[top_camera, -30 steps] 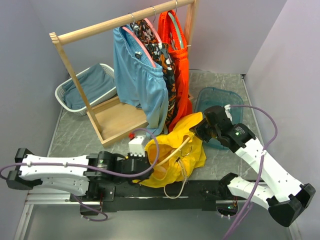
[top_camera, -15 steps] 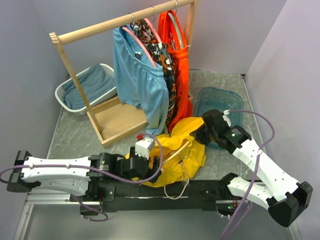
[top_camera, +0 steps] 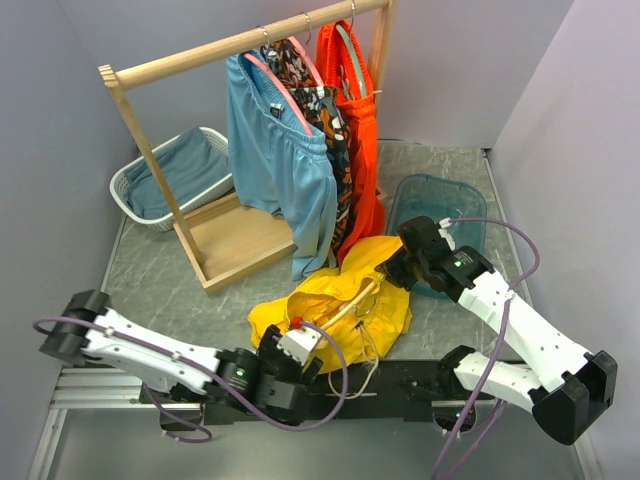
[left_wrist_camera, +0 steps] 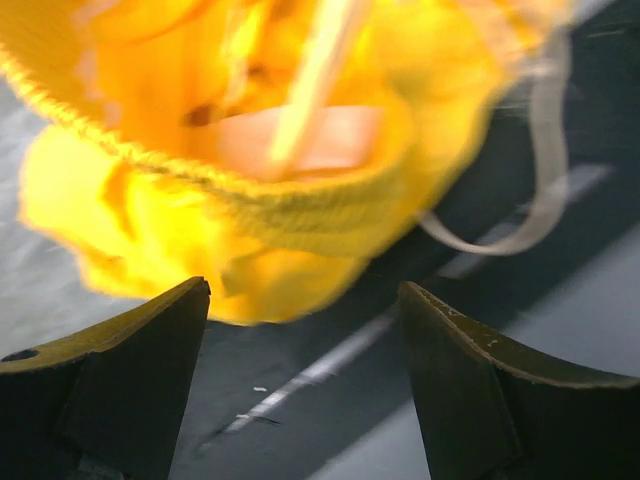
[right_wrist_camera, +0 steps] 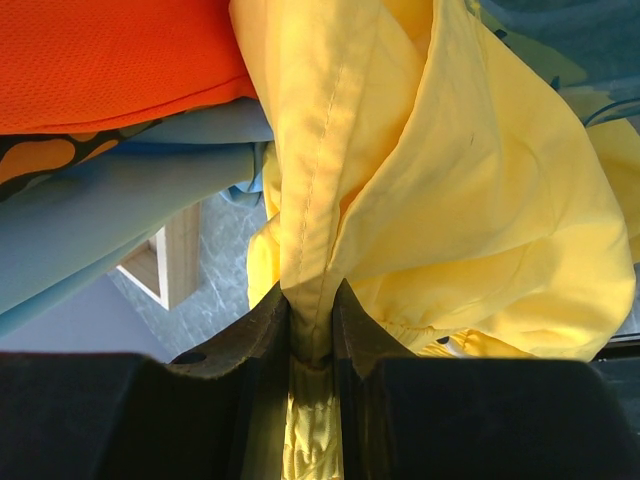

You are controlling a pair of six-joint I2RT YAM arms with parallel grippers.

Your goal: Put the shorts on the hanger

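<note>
The right gripper (right_wrist_camera: 310,300) pinches a fold of the yellow shorts (top_camera: 385,315) tight, lifting that side. The wooden hanger (top_camera: 345,308) pokes inside them, by the middle of the table's near edge. The left gripper (left_wrist_camera: 305,290) gapes wide, holding nothing.

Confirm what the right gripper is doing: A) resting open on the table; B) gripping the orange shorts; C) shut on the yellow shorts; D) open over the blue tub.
C: the wrist view shows the right gripper clamped shut on a fold of the yellow shorts.
</note>
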